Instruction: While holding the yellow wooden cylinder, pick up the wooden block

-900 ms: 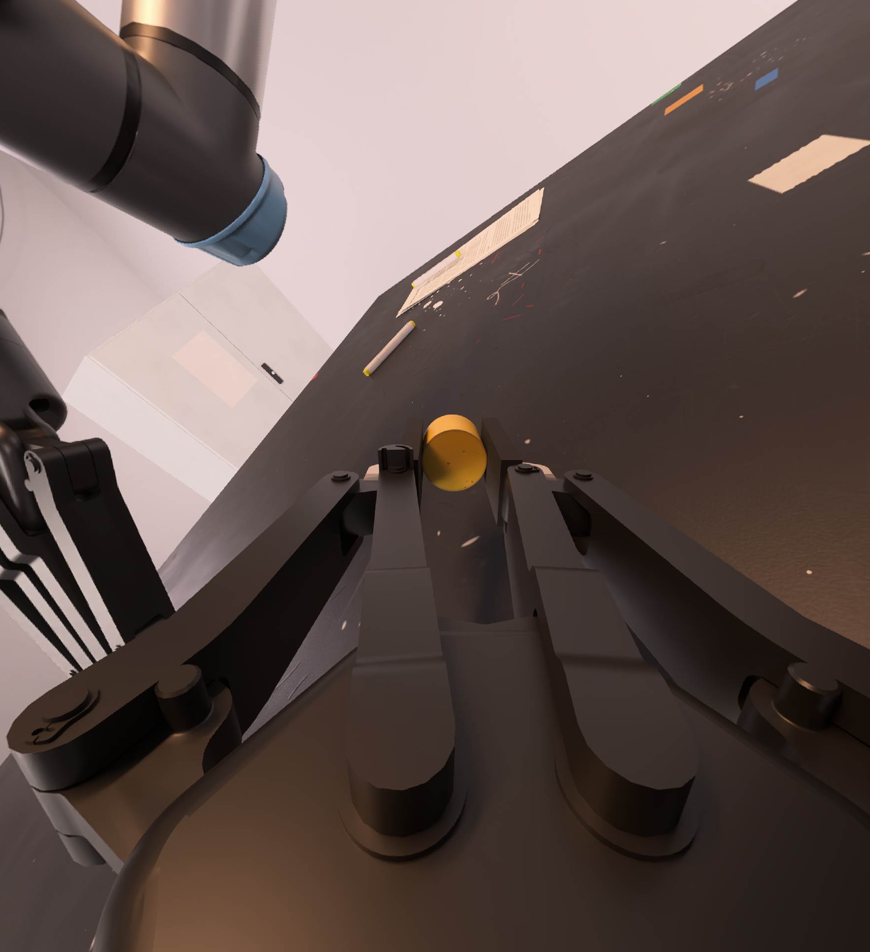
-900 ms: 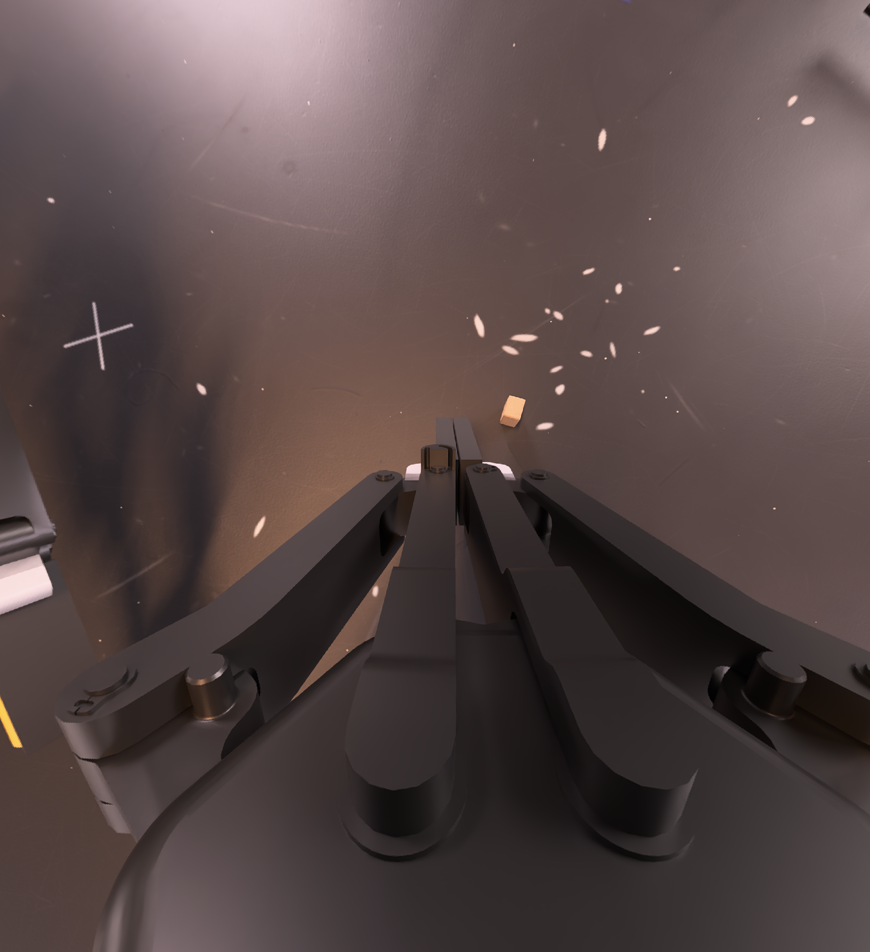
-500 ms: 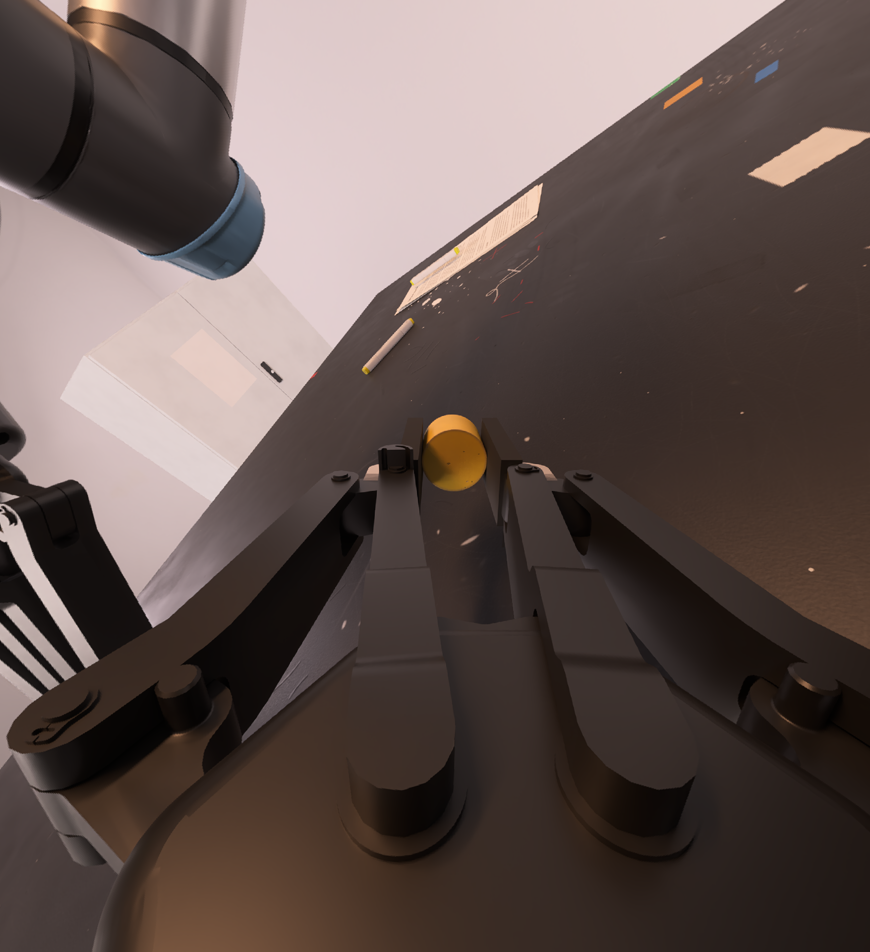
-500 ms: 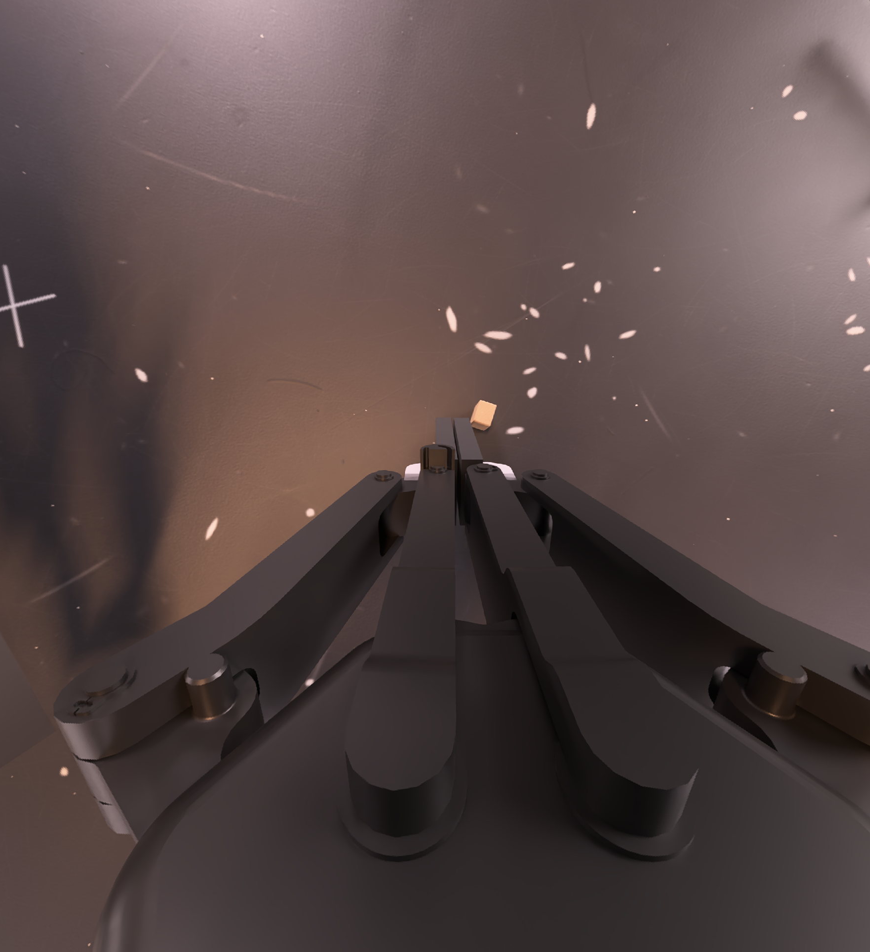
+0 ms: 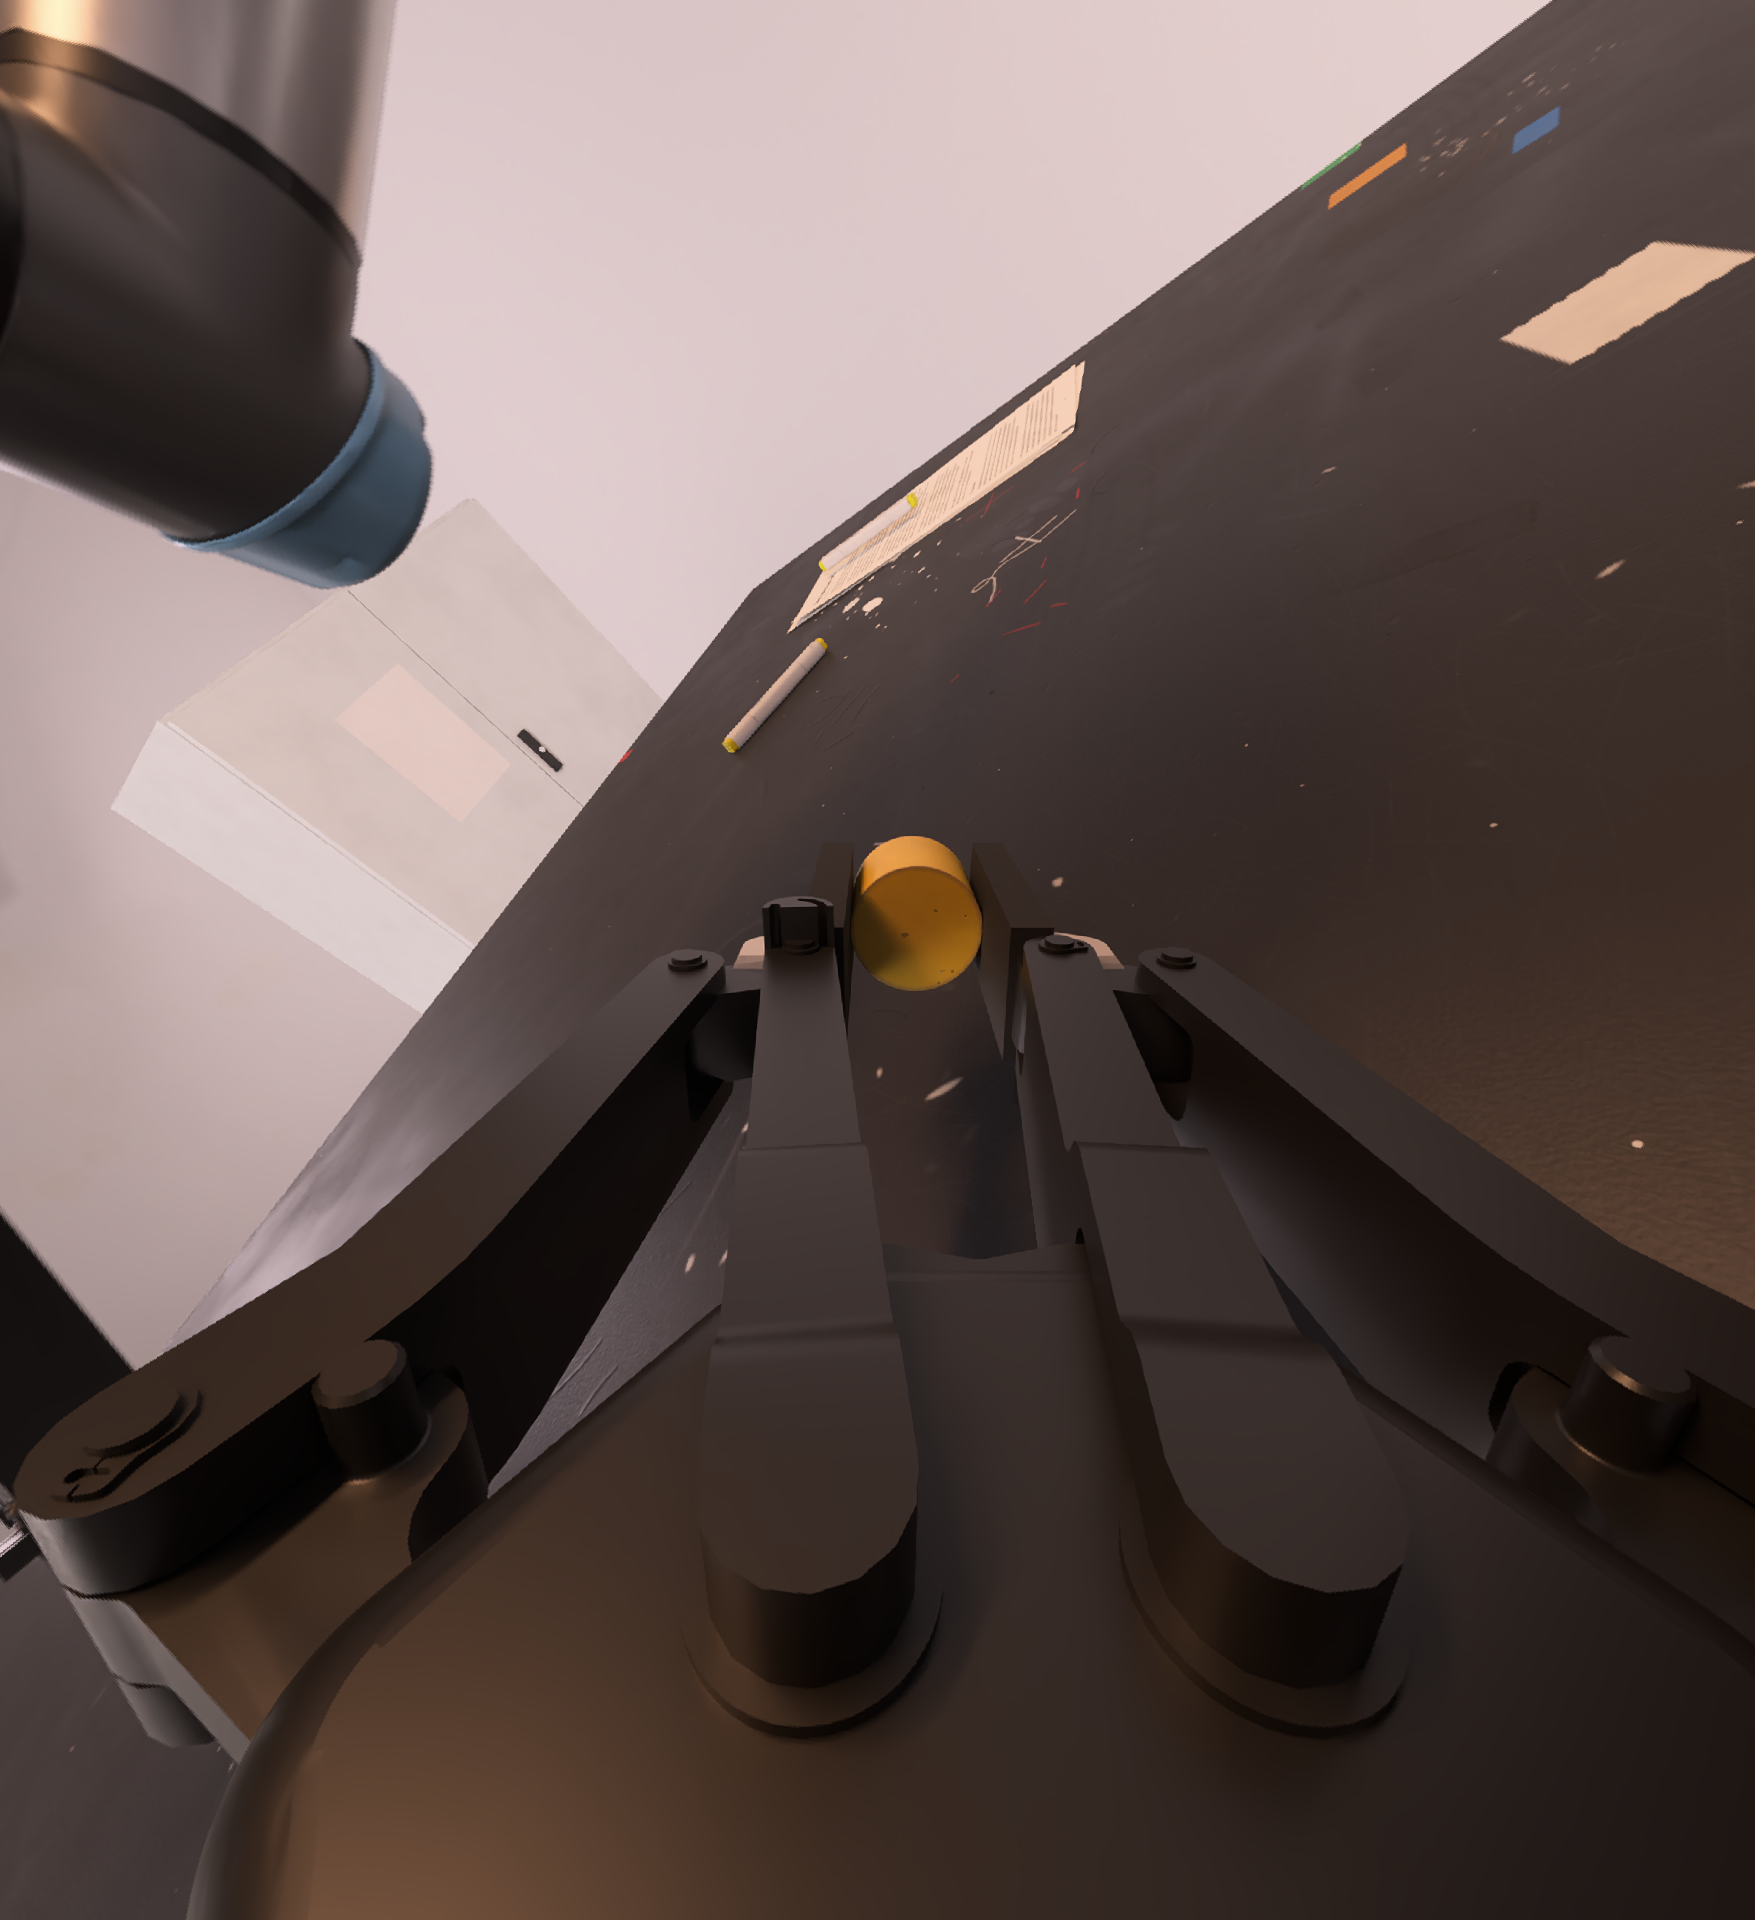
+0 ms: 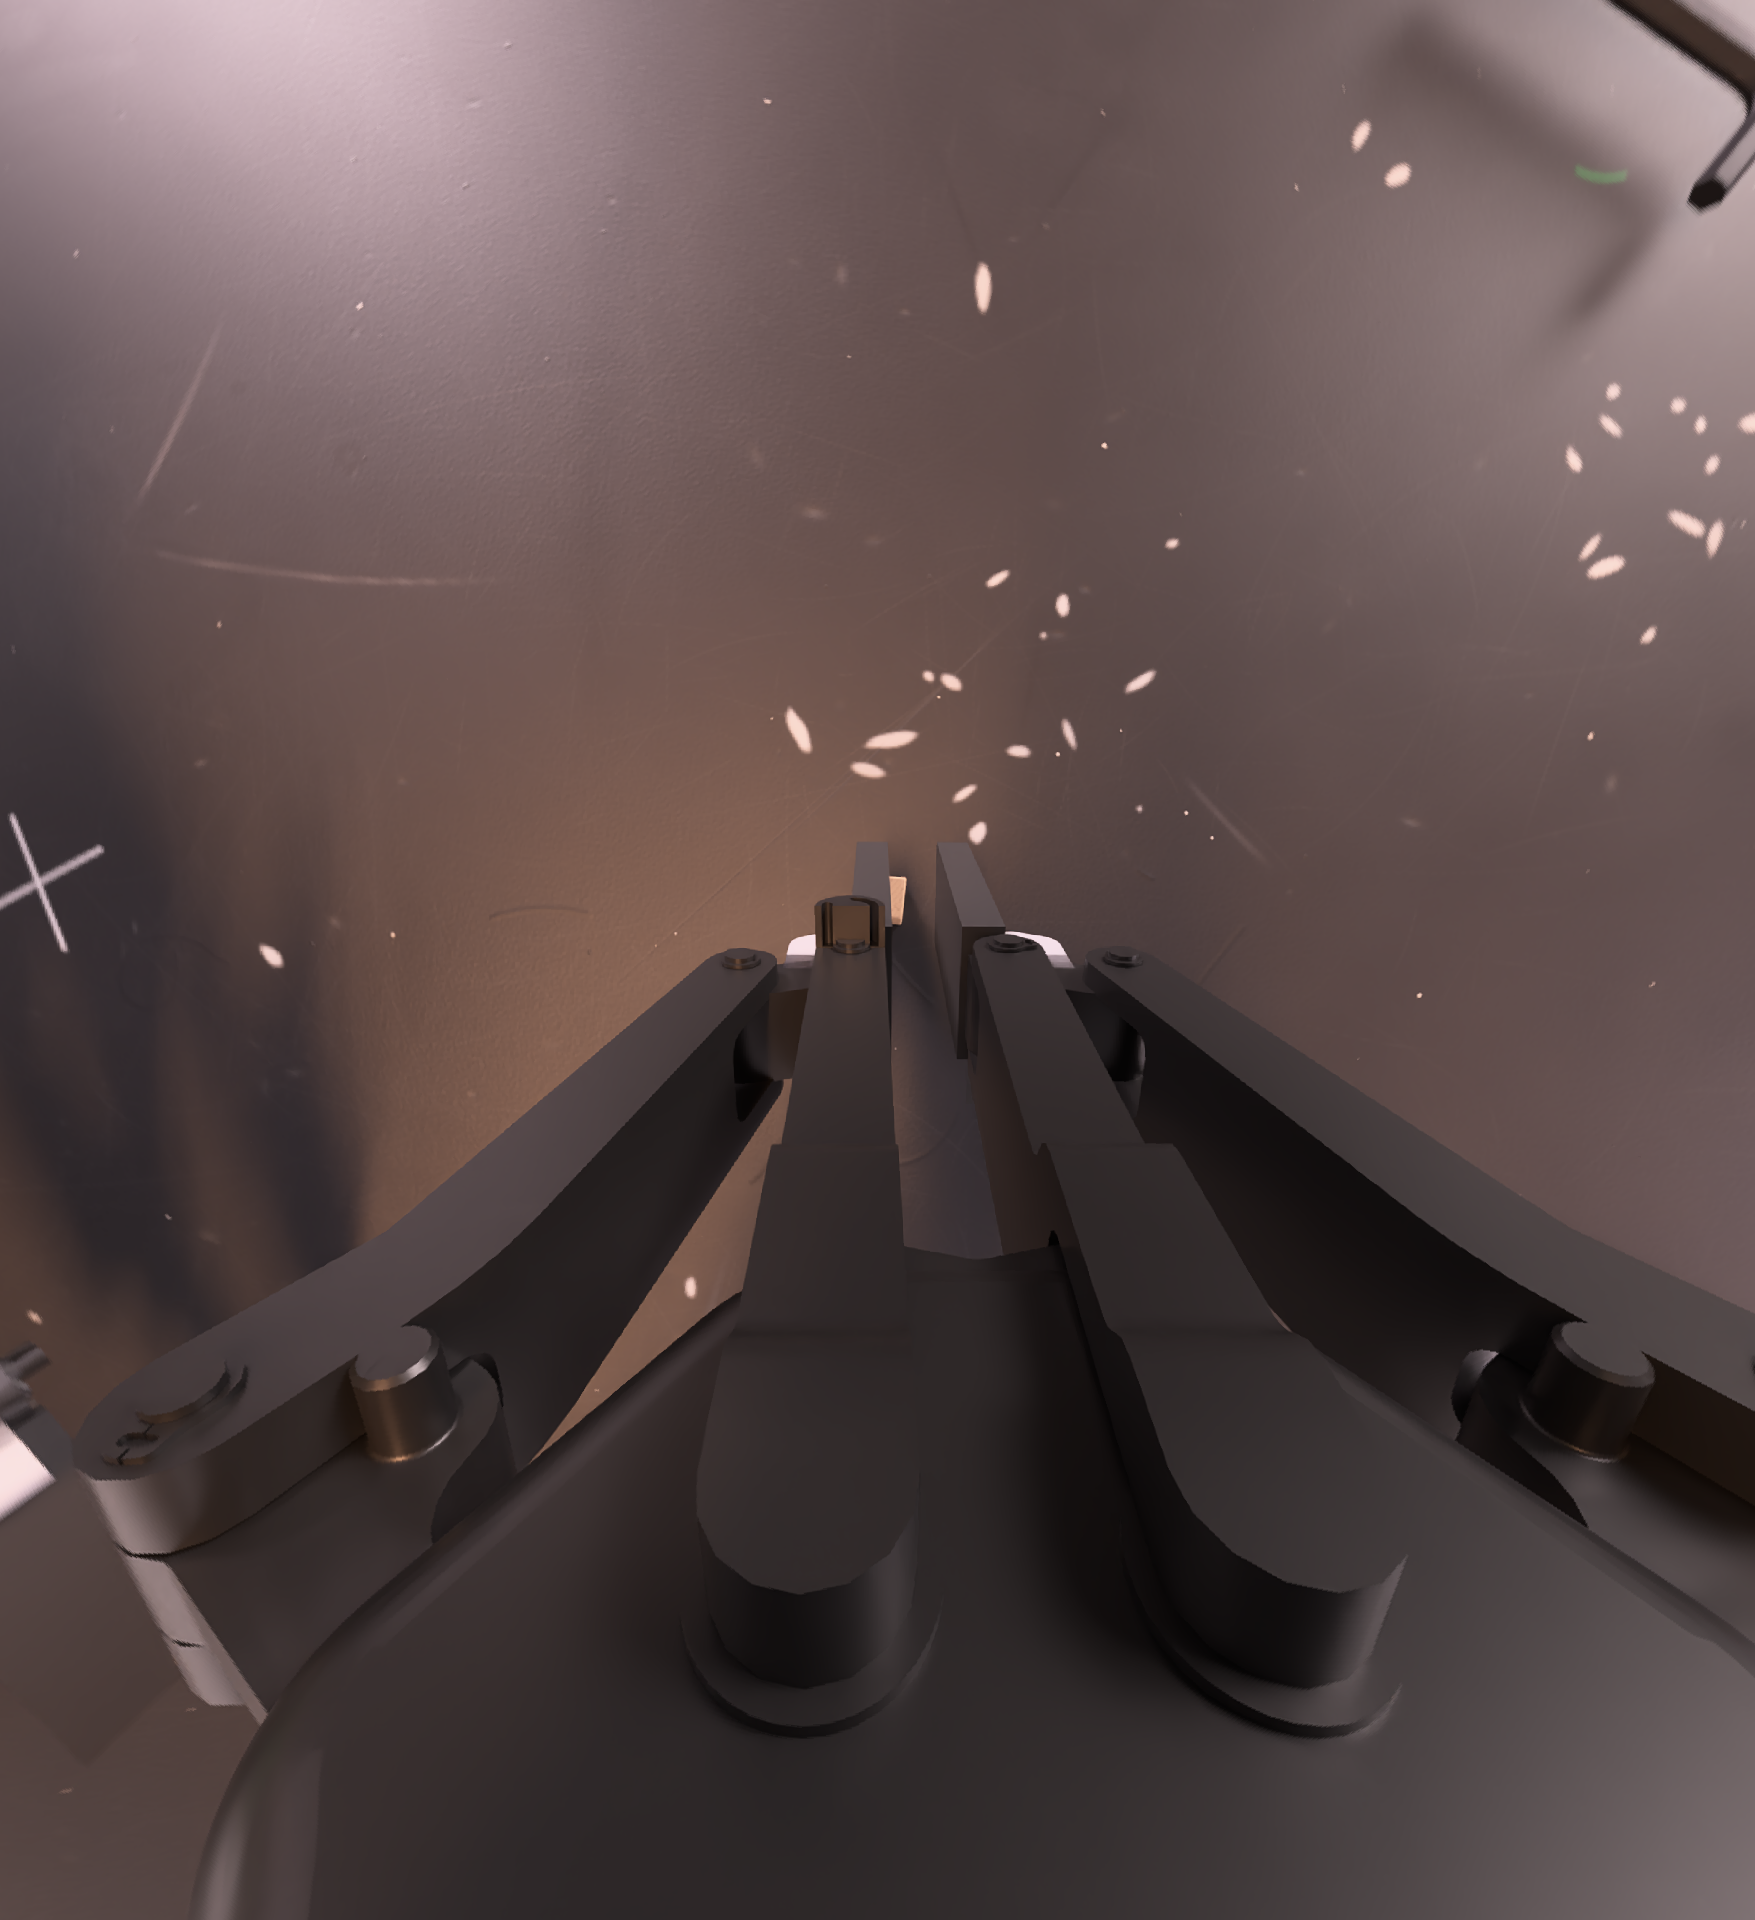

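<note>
My left gripper point(image 5: 912, 883) is shut on the yellow wooden cylinder point(image 5: 914, 914) and holds it above the dark table point(image 5: 1372, 831). In the right wrist view, my right gripper point(image 6: 914, 883) points down at the table, its jaws a narrow gap apart. Only a pale sliver of the small wooden block point(image 6: 896, 900) shows in that gap, against the left fingertip point(image 6: 871, 878). The rest of the block is hidden behind that finger. I cannot tell whether the fingers touch it.
A black hex key point(image 6: 1746, 94) lies at the far right of the right wrist view, and a white cross mark point(image 6: 40, 883) at the left. In the left wrist view a marker point(image 5: 774, 694) and a paper sheet point(image 5: 940, 494) lie near the table edge, with the other arm point(image 5: 146, 312) at upper left.
My right gripper moved over the wooden block and its jaws parted from fully shut to a narrow gap around it. The left gripper still holds the cylinder; the other arm shifted left in its view.
</note>
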{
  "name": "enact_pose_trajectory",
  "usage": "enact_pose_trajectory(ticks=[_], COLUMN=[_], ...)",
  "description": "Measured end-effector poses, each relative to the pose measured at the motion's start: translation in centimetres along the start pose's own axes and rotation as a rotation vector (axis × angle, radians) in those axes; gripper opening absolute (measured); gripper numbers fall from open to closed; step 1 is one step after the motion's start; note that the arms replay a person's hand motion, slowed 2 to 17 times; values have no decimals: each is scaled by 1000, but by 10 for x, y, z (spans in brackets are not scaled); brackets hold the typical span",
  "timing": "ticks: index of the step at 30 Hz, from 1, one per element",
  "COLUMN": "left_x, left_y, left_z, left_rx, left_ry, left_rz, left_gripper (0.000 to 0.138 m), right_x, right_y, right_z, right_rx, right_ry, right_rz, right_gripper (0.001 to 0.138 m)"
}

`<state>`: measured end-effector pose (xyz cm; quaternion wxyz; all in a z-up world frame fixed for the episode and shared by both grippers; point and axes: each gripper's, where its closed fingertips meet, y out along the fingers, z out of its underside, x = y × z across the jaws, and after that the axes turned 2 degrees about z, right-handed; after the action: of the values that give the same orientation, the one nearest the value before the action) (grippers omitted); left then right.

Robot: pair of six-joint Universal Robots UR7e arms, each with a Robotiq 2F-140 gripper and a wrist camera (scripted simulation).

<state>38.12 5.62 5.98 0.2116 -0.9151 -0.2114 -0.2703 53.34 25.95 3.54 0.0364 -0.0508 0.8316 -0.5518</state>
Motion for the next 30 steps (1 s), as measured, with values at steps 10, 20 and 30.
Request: enact_pose_trajectory(ticks=[10,20,30], left_x=[0,0,0], left_y=[0,1,2], left_z=[0,2,2], left_rx=[-3,0,1], left_ry=[-2,1,3], left_rz=[1,3,5], left_gripper=[30,30,30], right_x=[-7,-1,-6], right_y=[11,11,12], right_z=[-1,-2,-1], right_rx=[155,240,301], right_ry=[79,64,-3], right_rz=[0,-28,58], right_gripper=[12,12,12])
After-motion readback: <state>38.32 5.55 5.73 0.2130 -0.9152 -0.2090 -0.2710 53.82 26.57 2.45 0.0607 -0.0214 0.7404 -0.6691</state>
